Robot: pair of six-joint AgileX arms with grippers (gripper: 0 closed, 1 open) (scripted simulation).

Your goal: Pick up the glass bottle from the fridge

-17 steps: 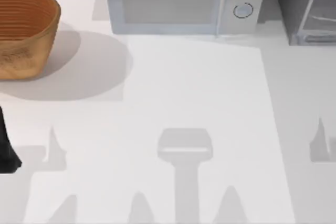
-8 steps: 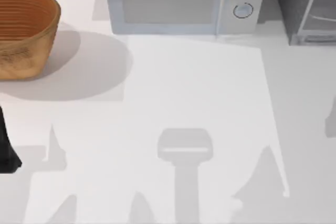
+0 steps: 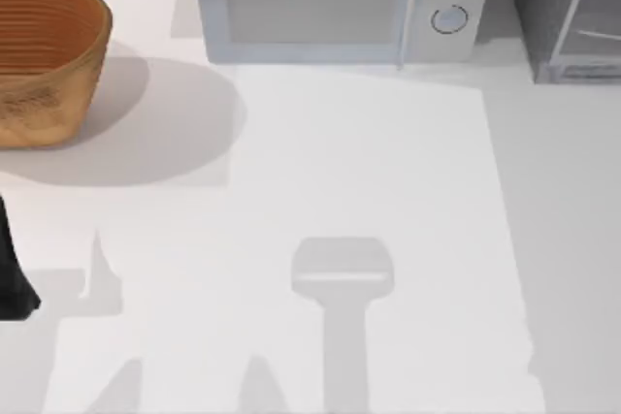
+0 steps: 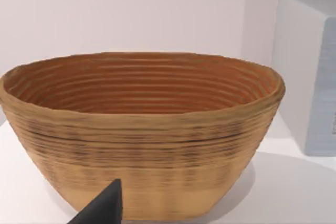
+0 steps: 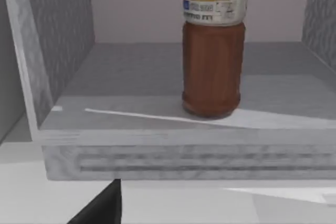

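— Since a second ago, you can see the right arm's shadow has left the table (image 3: pixel 388 172)'s right edge.
— Labels?
— Unreadable band on the glass bottle (image 5: pixel 213 72), upright inside the fridge (image 5: pixel 58 51). Basket (image 4: pixel 142 129) holds nothing. Either jaws' state: cannot tell.

Sitting at the table's (image 3: pixel 388 191) far left: the basket (image 3: pixel 44 55), with the microwave (image 3: pixel 335 2) just to its right along the back edge. Standing at the far right corner beside the microwave: the fridge (image 3: pixel 568 12). Standing upright inside on the fridge floor, toward its front: the glass bottle (image 5: pixel 213 51).
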